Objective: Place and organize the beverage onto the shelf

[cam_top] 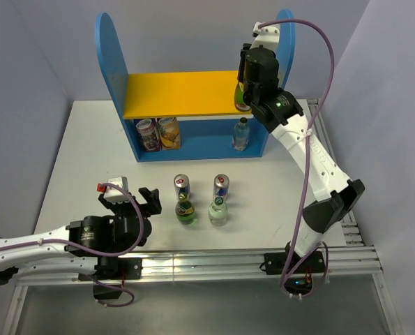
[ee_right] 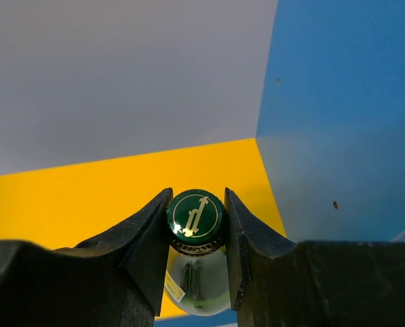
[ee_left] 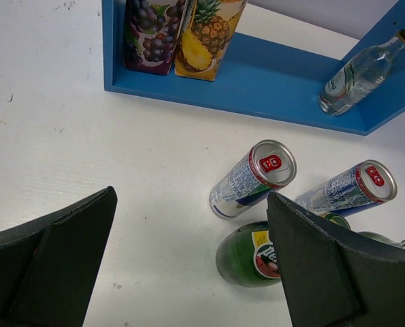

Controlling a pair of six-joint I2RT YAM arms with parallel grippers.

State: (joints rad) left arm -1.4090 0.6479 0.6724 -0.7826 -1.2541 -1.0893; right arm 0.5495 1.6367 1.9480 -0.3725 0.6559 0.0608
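**Item 1, right jaws:** closed narrow on the cap of the held green bottle (ee_right: 196, 216), one finger on each side. A grip this high keeps the fingers off the board and lets the bottle hang upright. The bottle is over the right end of the yellow upper board (cam_top: 179, 94) of the shelf (cam_top: 113, 63), just beside the right side panel (ee_right: 338, 122). Whether its base rests on the board cannot be told. Judged step: setting down, release not yet made. The corner spot seems chosen to leave the rest of the board free.

**Item 2, left jaws:** spread wide, holding nothing; well above the table (cam_top: 81, 153) at the near left, pointed toward the waiting drinks; judged to be in position for the next pick.

**Item 3, waiting on the table in front of the shelf:** left-hand can (cam_top: 181, 185) and right-hand can (cam_top: 221, 185), upright in the far row; second green bottle (cam_top: 185, 211) and loose clear bottle (cam_top: 218, 211) in the near row, each just beside its can; none yet placed.

**Item 4, lower level of the shelf:** grape drink (ee_left: 151, 34) and pineapple drink (ee_left: 205, 34), side by side at the left end; shelved clear bottle (ee_left: 359, 71) alone at the right end; the middle is open, judged room for more.
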